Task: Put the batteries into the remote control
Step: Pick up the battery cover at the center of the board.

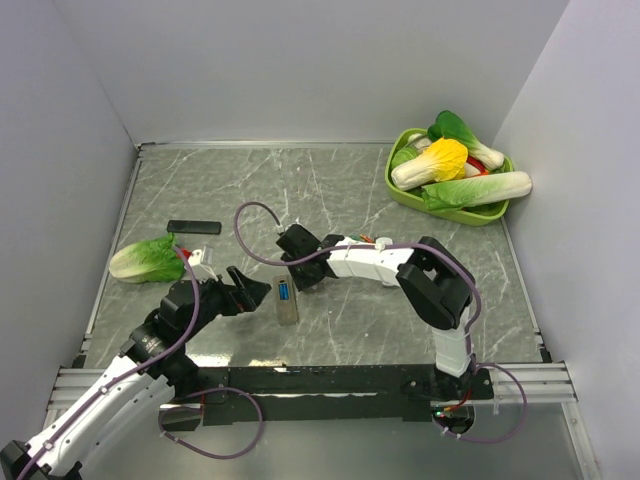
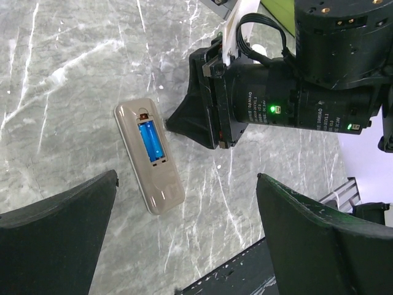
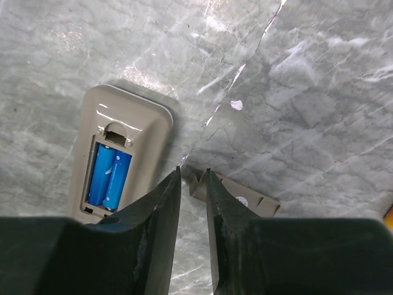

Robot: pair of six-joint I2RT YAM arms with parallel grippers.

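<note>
Left gripper (image 1: 260,291): angled toward remote (image 2: 150,157), wide open, empty.
Right gripper (image 3: 193,172): tips down beside remote, slit apart; hold unclear.

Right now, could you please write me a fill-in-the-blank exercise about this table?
The remote control lies with its ___ facing up. Its open compartment is coloured ___. The left pincer stands ___. The green basket holds ___.
Missing words: back; blue; open; vegetables.
</note>
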